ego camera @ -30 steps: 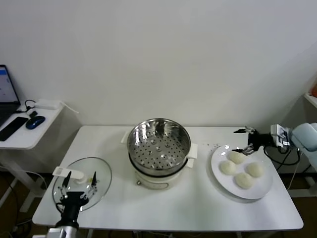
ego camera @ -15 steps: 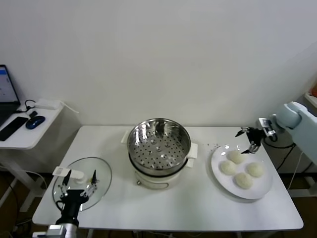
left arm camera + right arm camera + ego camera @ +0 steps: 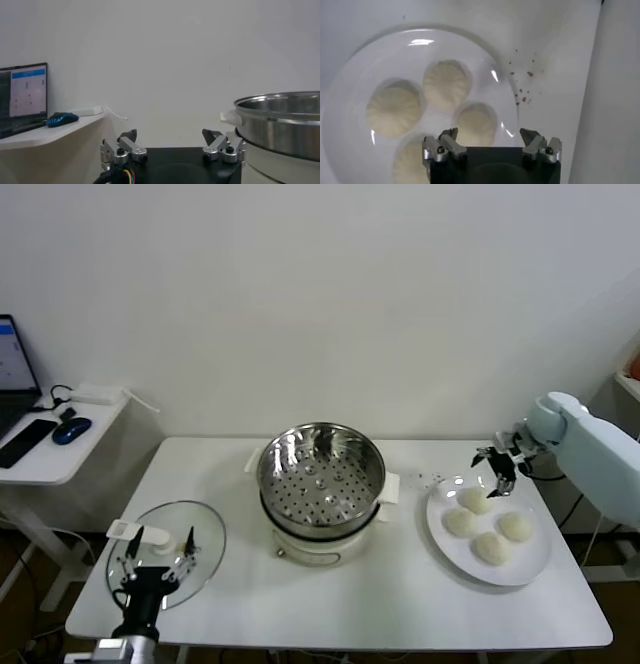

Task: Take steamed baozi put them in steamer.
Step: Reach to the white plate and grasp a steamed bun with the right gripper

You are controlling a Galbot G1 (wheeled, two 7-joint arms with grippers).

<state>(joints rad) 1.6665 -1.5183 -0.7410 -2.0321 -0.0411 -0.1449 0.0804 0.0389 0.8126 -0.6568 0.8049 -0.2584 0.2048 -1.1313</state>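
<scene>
Several cream-white baozi (image 3: 476,501) lie on a white plate (image 3: 535,566) at the table's right. My right gripper (image 3: 493,467) hangs open just above the plate's far edge, over the farthest bun. In the right wrist view the buns (image 3: 446,83) lie below the open gripper (image 3: 490,135), nothing between the jaws. The shiny steel steamer (image 3: 321,471) stands empty on its white cooker base at the table's centre. My left gripper (image 3: 158,553) is parked open at the front left over the glass lid; in its wrist view it is open (image 3: 170,137) with the steamer's wall (image 3: 280,122) beside it.
A round glass lid (image 3: 205,529) with a white handle lies at the front left of the table. A side desk with a laptop, mouse and cables (image 3: 60,429) stands to the left. Dark crumbs (image 3: 432,478) dot the table between steamer and plate.
My right arm has swung round and the gripper has come in over the plate's far edge, now pointing down at the buns. The left arm has not moved.
</scene>
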